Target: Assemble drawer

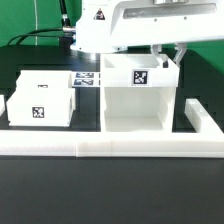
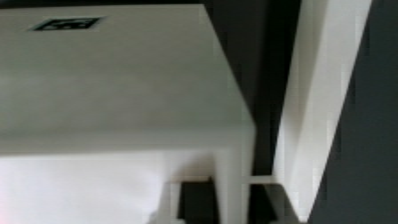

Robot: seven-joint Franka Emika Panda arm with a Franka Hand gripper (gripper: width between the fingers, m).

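Observation:
The large white drawer housing (image 1: 138, 100) stands open-topped in the middle, against the front bar, with a marker on its upper front outer face. A smaller tray box (image 1: 45, 100) sits at the exterior view's left. My gripper (image 1: 168, 58) is at the top of the housing's side wall on the exterior view's right. In the wrist view my gripper (image 2: 233, 200) has its two dark fingers (image 2: 198, 203) on either side of a thin white wall edge, pressed to it. The housing's broad white face (image 2: 107, 90) with a marker fills most of that view.
The long low white border bar (image 1: 100, 150) runs along the front and turns back at the exterior view's right (image 1: 205, 120). The marker board (image 1: 87, 78) lies behind, between tray box and housing. Another white part shows at the far left edge (image 1: 3, 105).

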